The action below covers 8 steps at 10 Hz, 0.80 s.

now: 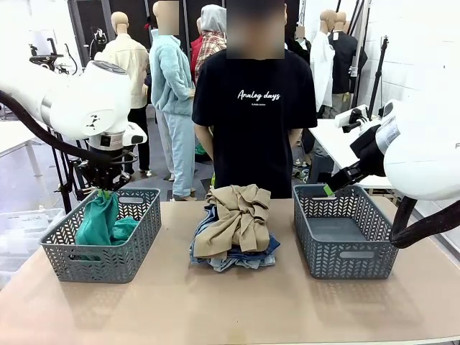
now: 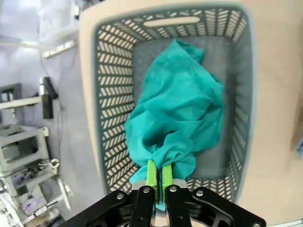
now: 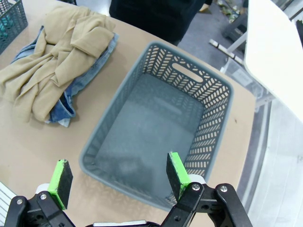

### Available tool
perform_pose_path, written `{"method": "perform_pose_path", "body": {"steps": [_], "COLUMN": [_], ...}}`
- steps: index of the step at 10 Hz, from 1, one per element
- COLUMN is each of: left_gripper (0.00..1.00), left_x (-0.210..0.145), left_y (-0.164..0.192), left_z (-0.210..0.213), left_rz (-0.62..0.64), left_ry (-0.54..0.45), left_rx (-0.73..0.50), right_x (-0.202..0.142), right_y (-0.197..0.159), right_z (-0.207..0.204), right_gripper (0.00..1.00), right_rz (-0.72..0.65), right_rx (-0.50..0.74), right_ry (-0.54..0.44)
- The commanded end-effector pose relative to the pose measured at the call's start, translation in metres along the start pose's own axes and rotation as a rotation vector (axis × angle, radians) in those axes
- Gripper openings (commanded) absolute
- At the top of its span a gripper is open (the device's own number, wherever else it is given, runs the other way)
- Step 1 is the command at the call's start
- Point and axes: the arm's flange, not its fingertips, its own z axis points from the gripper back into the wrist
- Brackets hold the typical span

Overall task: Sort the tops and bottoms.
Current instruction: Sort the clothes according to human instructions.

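Clamping my left hand (image 2: 157, 176) on the teal top (image 2: 182, 104), bunched end up; cloth hangs straight down into the left basket (image 2: 111, 94); tan shirt (image 1: 241, 215) caps the denim pile (image 1: 237, 260) in the middle of the tabletop (image 1: 215, 309); right hand (image 3: 118, 177), wide apart, empty, looks nearer it

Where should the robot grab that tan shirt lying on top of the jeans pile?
Probably a raised fold near the crest of the tan shirt, coming straight down from above. It lies crumpled atop the denim, so its bunched ridges stand up for a pinch, and a shallow grip should miss the cloth beneath. The right gripper is open.
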Motion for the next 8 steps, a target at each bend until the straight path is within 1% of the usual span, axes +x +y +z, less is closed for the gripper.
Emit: {"method": "perform_pose_path", "body": {"steps": [1,2,3,4,6,7,8], "left_gripper": [0.0,0.0,0.0,0.0,0.0,0.0,0.02], "left_x": [0.002,0.002,0.001,0.002,0.002,0.003,0.004], "left_y": [0.003,0.001,0.0,-0.001,-0.001,-0.001,0.0], "left_z": [-0.002,-0.008,-0.015,-0.028,-0.045,-0.045,-0.043], "left_rz": [0.043,0.064,0.062,0.073,0.103,0.116,0.144], "left_ry": [-0.073,-0.099,-0.075,-0.064,-0.016,-0.023,-0.038], "left_rx": [-0.107,-0.136,-0.149,-0.095,-0.092,-0.092,-0.097], "right_x": [0.0,0.0,0.0,0.0,0.0,0.0,0.0], "right_y": [-0.001,-0.001,-0.001,-0.001,-0.001,-0.001,-0.001], "right_z": [-0.003,-0.003,-0.003,-0.003,-0.003,-0.003,-0.003], "right_gripper": [1.0,1.0,1.0,1.0,1.0,1.0,1.0], "right_rz": [-0.004,-0.004,-0.004,-0.004,-0.004,-0.004,-0.004], "right_rx": [0.011,0.011,0.011,0.011,0.011,0.011,0.011], "right_ry": [-0.002,-0.002,-0.002,-0.002,-0.002,-0.002,-0.002]}}
